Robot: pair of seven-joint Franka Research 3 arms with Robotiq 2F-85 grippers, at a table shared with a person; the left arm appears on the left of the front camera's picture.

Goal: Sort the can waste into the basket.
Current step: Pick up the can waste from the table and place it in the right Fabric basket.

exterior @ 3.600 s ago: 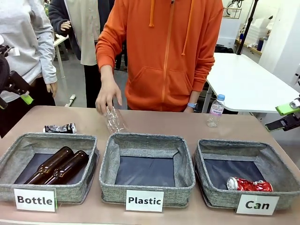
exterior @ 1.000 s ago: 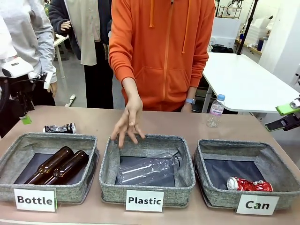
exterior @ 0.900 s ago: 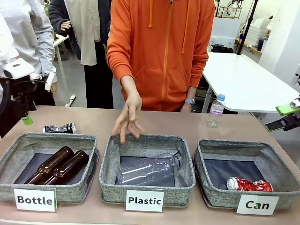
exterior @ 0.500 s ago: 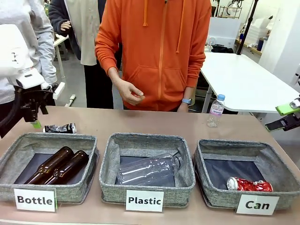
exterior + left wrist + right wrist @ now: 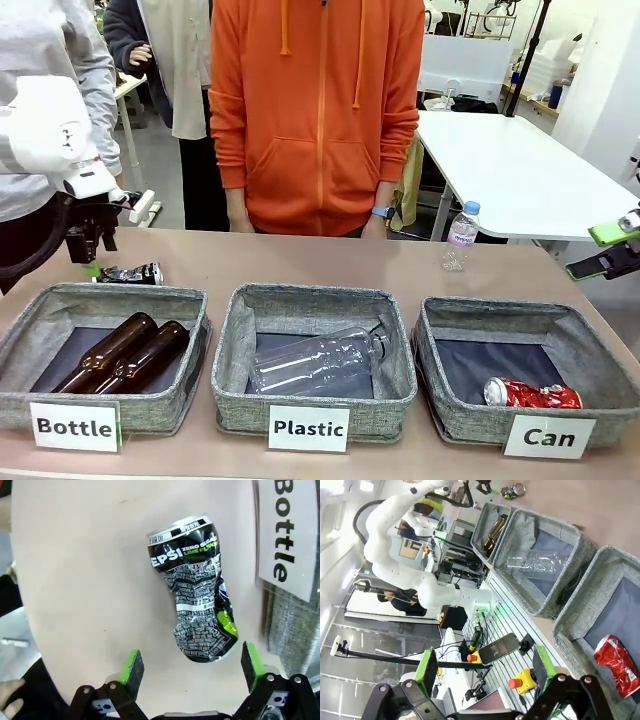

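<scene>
Beige tabletop (image 5: pixel 330 262) bears crushed can (image 5: pixel 128 273); white table (image 5: pixel 520 175) beyond.

Silver-and-black can (image 5: pixel 196 592), shiny red can (image 5: pixel 532 394) — grey basket (image 5: pixel 455 425), dark lining.

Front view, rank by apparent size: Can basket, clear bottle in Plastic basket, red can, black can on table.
Can basket
clear bottle
red can, black can: red looks bigger, but black lies farther back; unranked.

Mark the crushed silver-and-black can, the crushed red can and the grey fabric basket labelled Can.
crushed silver-and-black can (image 5: pixel 197 605), left wrist view, dented middle.
crushed red can (image 5: pixel 533 394), front view, middle.
grey fabric Can basket (image 5: pixel 460 426), front view, front wall.
</scene>
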